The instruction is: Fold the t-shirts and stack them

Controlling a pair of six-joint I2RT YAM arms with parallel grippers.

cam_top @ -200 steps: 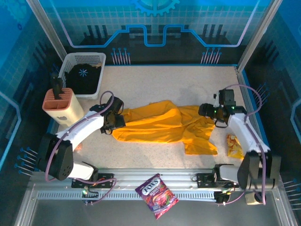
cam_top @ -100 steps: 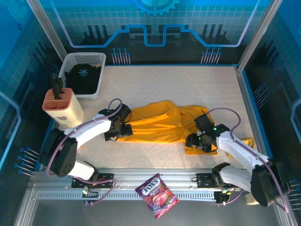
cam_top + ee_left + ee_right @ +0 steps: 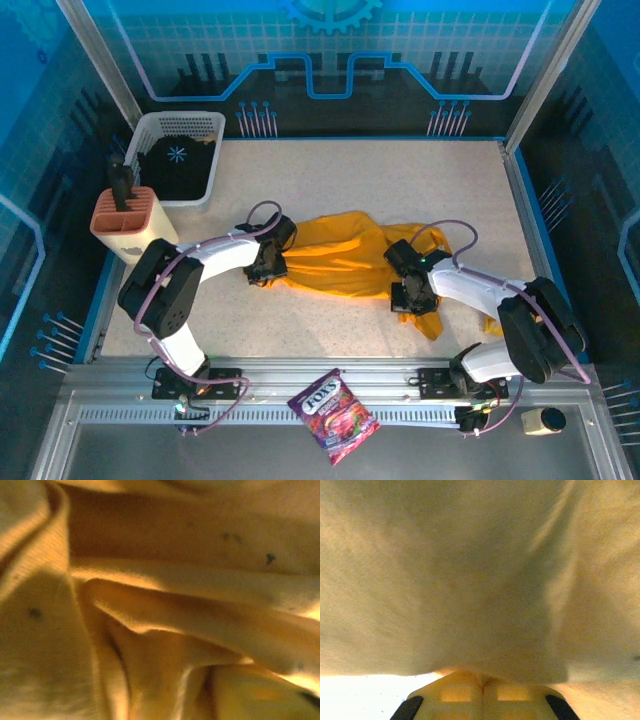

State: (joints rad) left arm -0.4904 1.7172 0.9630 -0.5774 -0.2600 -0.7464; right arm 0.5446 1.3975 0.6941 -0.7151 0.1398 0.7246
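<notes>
A golden-yellow t-shirt (image 3: 335, 262) lies bunched in a narrow heap in the middle of the table. My left gripper (image 3: 270, 265) presses into the shirt's left end. In the left wrist view, folds of the t-shirt (image 3: 190, 630) hide its fingers, so its state cannot be read. My right gripper (image 3: 412, 298) sits on the shirt's lower right part, where a flap hangs toward the front. In the right wrist view, my right gripper (image 3: 482, 692) has its fingers closed together, with the t-shirt (image 3: 470, 580) rising from the pinch.
A white basket (image 3: 182, 150) holding a dark cloth stands at the back left. A cream and orange holder (image 3: 128, 222) stands in front of it. A candy packet (image 3: 333, 415) lies on the front rail. Bare tabletop (image 3: 400, 180) lies behind the shirt.
Both arms swung inward onto the shirt, the right one mostly toward the front from the shirt's back right corner. The right gripper closed on fabric. The shirt was pushed into a narrower heap.
</notes>
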